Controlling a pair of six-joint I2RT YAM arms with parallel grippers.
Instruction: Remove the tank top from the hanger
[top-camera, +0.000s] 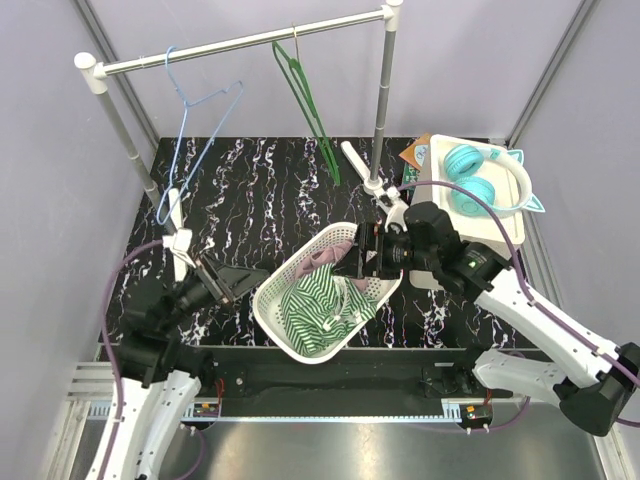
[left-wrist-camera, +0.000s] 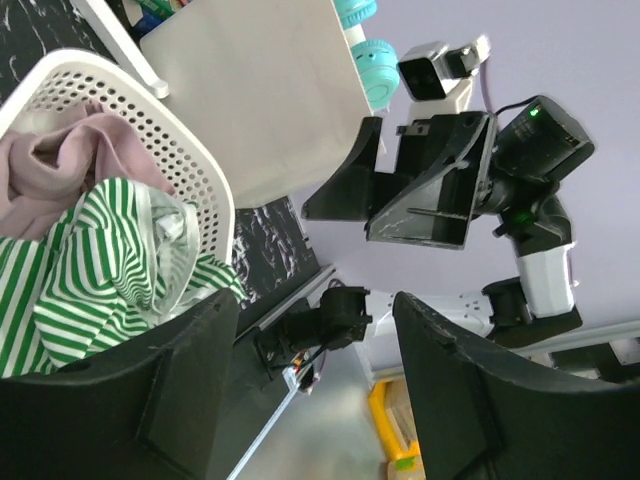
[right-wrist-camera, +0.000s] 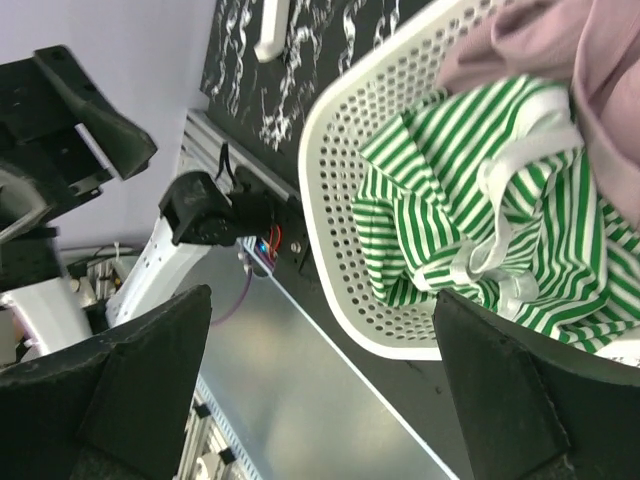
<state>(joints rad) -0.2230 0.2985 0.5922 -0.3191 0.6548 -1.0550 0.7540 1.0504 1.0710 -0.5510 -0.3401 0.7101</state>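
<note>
Inside the basket (top-camera: 262, 300) the striped top (top-camera: 318, 305) lies loose — the green hanger (top-camera: 331, 165) behind the basket hangs bare. Left jaws and right jaws flank the basket, spread and empty; I'd withdraw them level, clear of rim and cloth.

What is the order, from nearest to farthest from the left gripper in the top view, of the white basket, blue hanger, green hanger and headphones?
1. white basket, directly to the right of the left gripper.
2. blue hanger, hanging at the back left.
3. green hanger, hanging at the back centre.
4. headphones, at the back right.
</note>
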